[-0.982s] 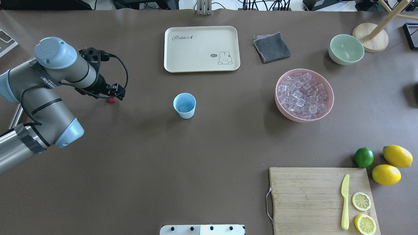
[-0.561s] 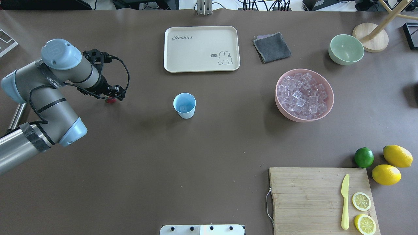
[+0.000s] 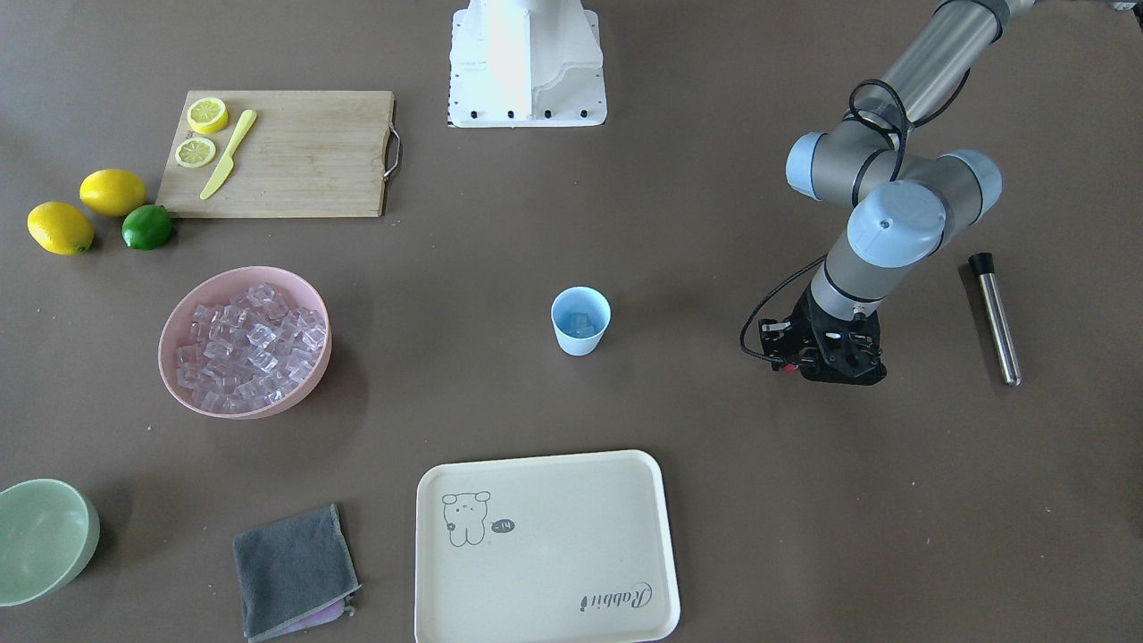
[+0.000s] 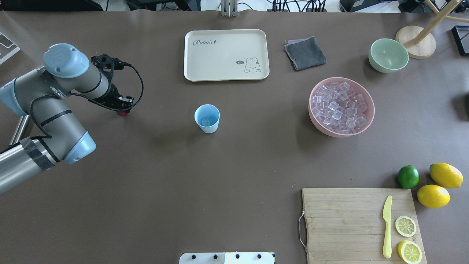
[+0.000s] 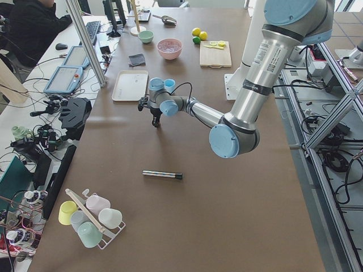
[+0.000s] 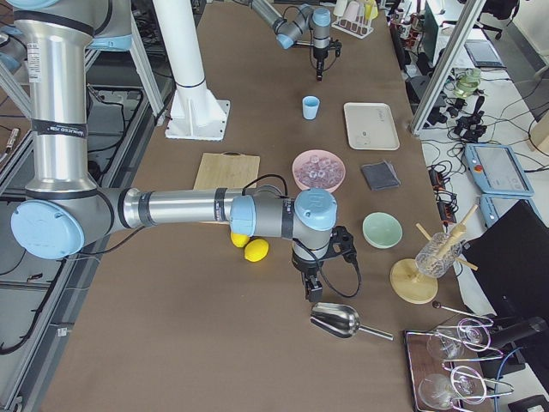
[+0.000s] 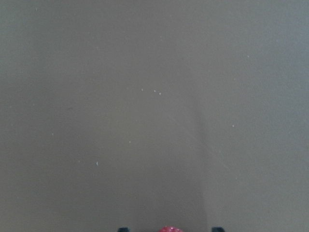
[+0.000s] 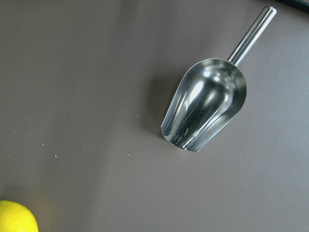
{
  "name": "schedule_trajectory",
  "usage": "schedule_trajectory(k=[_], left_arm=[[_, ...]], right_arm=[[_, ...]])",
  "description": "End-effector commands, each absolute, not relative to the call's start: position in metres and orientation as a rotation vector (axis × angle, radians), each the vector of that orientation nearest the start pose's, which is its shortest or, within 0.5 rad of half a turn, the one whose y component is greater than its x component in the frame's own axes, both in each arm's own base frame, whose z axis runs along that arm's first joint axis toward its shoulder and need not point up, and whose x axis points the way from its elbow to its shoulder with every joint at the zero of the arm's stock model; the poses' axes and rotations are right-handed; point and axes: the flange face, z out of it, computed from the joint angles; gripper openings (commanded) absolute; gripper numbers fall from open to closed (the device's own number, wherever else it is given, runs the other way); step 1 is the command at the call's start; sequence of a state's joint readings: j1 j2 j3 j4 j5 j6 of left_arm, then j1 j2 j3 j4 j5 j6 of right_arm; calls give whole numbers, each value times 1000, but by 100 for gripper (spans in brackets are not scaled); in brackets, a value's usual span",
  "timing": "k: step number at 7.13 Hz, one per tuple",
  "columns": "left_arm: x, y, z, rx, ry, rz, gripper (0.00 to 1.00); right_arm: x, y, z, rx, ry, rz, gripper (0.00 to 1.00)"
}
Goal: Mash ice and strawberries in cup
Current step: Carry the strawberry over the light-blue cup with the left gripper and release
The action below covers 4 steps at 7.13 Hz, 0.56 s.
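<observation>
The light-blue cup [image 4: 207,118] stands upright mid-table and also shows in the front-facing view [image 3: 580,321], with a clear ice cube in its bottom. Many more ice cubes [image 4: 340,106] fill the pink bowl [image 4: 369,116]. The tiny red strawberry [image 4: 123,113] lies on the table left of the cup. My left gripper [image 4: 122,110] points down over it, open, with the strawberry [image 7: 170,229] between the two fingertips [image 7: 124,229]. My right gripper [image 6: 309,290] hangs near a metal scoop [image 8: 207,104]; I cannot tell whether it is open or shut.
A steel muddler rod [image 3: 996,317] lies beyond my left arm. A cream tray [image 4: 226,55], grey cloth [image 4: 305,53] and pale green bowl [image 4: 388,55] sit at the back. A cutting board [image 4: 351,223] with knife and lemon slices, a lime [image 4: 408,176] and lemons are front right.
My left wrist has shifted slightly left and settled down over the strawberry. The strawberry, cup and bowl have not moved.
</observation>
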<state>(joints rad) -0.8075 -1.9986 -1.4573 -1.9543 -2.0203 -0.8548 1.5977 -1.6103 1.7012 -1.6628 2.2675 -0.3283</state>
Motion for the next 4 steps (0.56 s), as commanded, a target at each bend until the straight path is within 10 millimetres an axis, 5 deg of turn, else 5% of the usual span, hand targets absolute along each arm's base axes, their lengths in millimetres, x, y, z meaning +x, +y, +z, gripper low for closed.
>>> schedule_trajectory(k=[1,2,3,4], left_arm=[[402,-558,427,168,799,59,25],[386,-567,410,172,809,38,25],[384,-576,368,154,815,30,25],[391,-581,294,145,825,0,26]], right_arm=[[83,-472,628,122,-685,-289,99],[83,-471,628,124,-685,-288,99],[84,-471,628,123,-677,-289,99],[84,-473,626,126,-672,-290,99]])
